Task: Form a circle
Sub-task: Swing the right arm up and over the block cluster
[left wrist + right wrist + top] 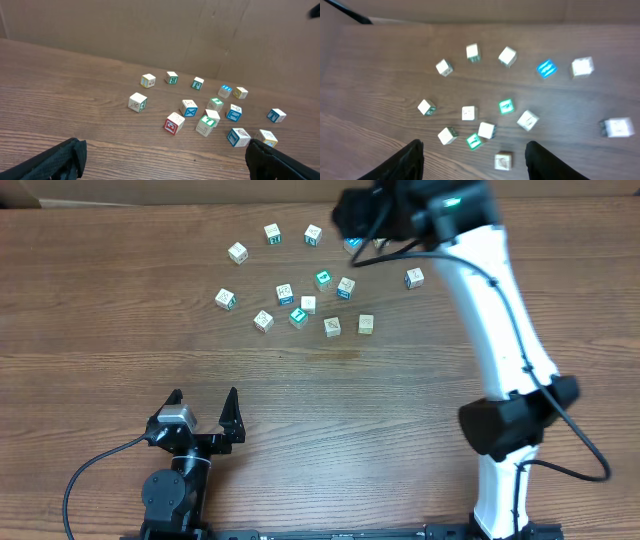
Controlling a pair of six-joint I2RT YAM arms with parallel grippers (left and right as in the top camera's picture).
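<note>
1. While the cubes [308, 304] lay scattered over the far middle of the table [100, 380], no clean circle showed among them yet.
2. Right gripper [475, 150] hung high above that scatter, fingers apart and holding nothing; the cubes lay below and ahead of it.
3. Left gripper [204, 396] sat wide open and empty near the front edge, well apart from them.
4. By my judgement the right arm was far nearer, and the scatter spread widest left to right.

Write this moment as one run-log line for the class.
left gripper: open, empty, near side | right gripper: open, empty, above cubes | cubes: scattered on table, no ring yet
</note>
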